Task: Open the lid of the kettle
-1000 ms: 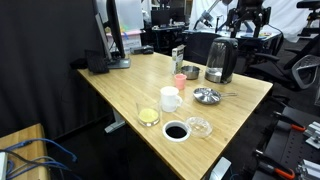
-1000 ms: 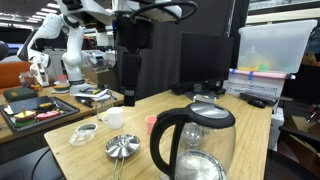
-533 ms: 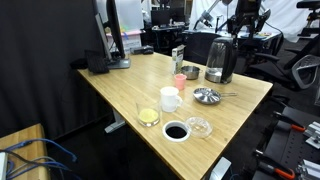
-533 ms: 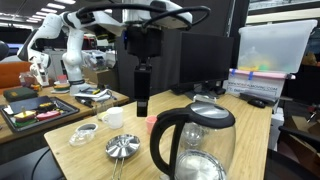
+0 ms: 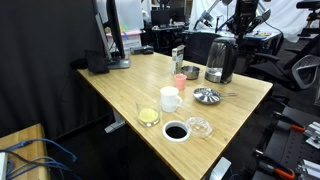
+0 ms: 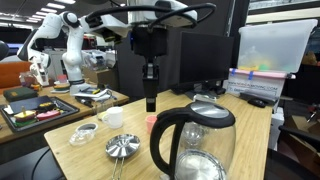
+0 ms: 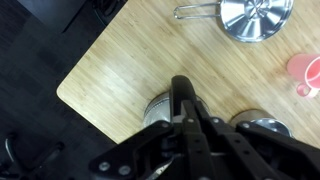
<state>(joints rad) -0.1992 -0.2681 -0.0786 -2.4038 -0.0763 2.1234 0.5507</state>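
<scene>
The kettle (image 5: 220,60) stands near the far corner of the wooden table (image 5: 130,85), tall and dark with a steel base. It looms in the foreground in an exterior view (image 6: 195,145). Its shiny round lid (image 5: 221,38) (image 6: 206,112) lies flat and closed on top. My gripper (image 5: 242,27) (image 6: 151,105) hangs fingers-down above the table by the kettle, shut with nothing between its fingers and touching nothing. In the wrist view the closed gripper (image 7: 180,83) overlaps a round steel-rimmed top (image 7: 153,108), seemingly the kettle, mostly hidden behind it.
A steel dish with a handle (image 5: 206,96) (image 7: 255,15), pink cup (image 5: 180,80) (image 7: 305,70), small steel cup (image 5: 190,72) (image 7: 262,125) and white mug (image 5: 170,98) stand near the kettle. Clear containers (image 5: 148,115) sit toward the front. The table corner (image 7: 62,92) is close.
The jaws have gone from wide open to shut. The gripper has come down and shifted sideways toward the kettle.
</scene>
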